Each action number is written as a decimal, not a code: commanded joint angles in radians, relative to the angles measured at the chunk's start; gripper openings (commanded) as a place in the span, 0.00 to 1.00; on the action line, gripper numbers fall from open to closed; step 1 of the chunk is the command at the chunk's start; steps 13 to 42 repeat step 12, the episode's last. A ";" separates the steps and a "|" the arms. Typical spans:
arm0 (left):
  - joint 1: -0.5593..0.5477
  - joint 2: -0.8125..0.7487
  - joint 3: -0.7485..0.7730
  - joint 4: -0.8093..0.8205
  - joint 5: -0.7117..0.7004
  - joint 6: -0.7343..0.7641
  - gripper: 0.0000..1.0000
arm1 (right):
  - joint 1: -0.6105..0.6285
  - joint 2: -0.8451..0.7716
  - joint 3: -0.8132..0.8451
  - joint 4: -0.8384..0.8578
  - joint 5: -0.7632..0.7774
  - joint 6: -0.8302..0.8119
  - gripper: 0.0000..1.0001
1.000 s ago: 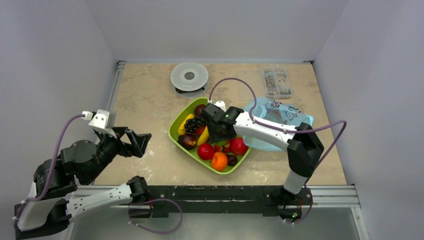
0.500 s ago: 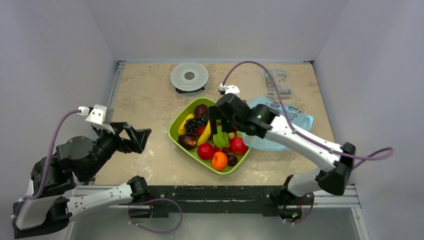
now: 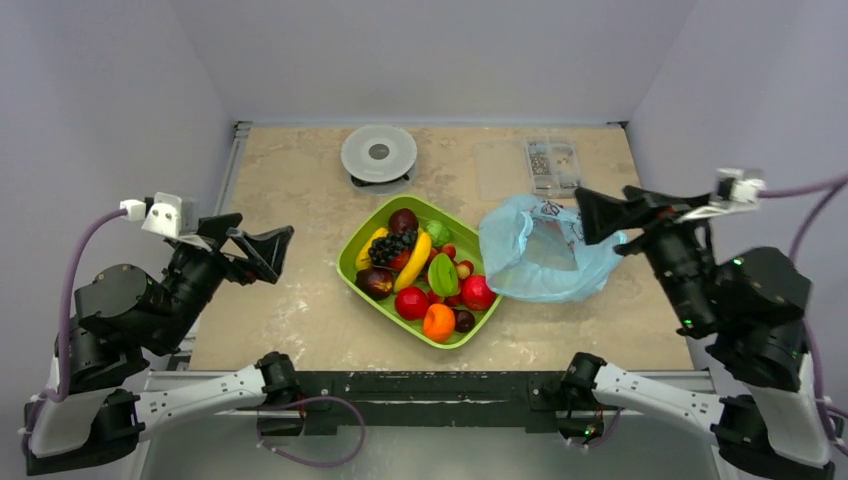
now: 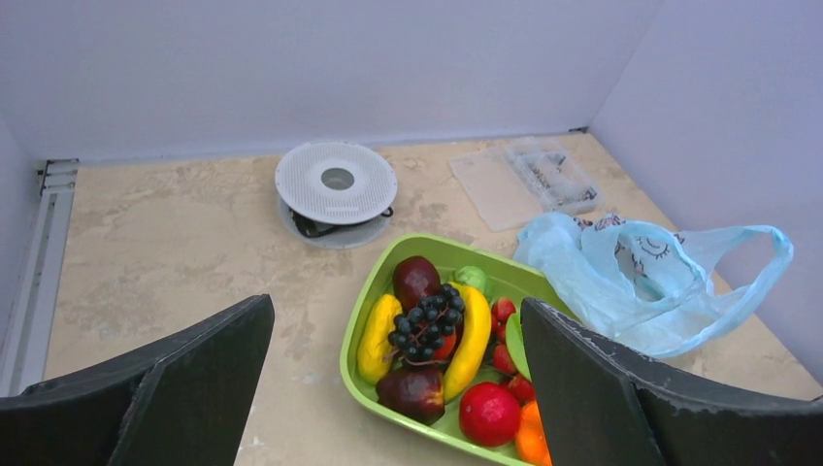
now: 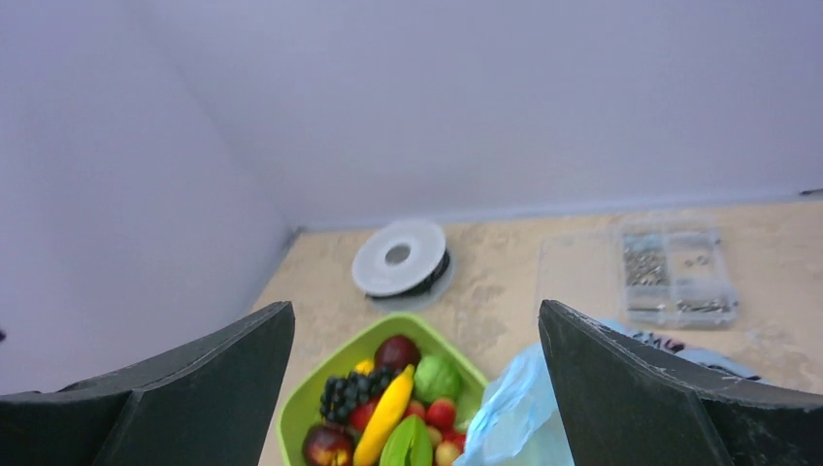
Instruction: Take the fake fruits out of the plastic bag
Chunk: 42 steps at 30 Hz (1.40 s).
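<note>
On the table [image 3: 290, 190], take the green tray [image 3: 350, 262] as your mark. The plastic bag [image 3: 540, 262] lies slumped just beside the tray's edge, on the right arm's side; you cannot tell whether it touches the rim. Its mouth gapes upward, and nothing fruit-shaped shows through its thin blue skin, though a fold could hide something small. Both arms are drawn well back from the tray. The left pincer [image 3: 258, 232] hangs on the tray's left-arm side and the right pincer [image 3: 598, 222] hovers past the bag's far side from the tray. Each has its jaws spread wide and nothing in them. The fake fruits [image 3: 425, 280] sit heaped inside the tray: the banana [image 3: 412, 260], the grape bunch [image 3: 389, 247], the green oval [image 3: 442, 273], two red balls [image 3: 411, 303], the orange [image 3: 438, 322] and a dark purple-brown one [image 3: 375, 282]. By that, you may count the unloading as good as done. At most, look once inside the bag to confirm it is empty.
</note>
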 commanded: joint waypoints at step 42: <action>0.005 0.050 0.113 0.107 0.003 0.132 1.00 | 0.001 -0.022 0.014 0.006 0.301 -0.052 0.99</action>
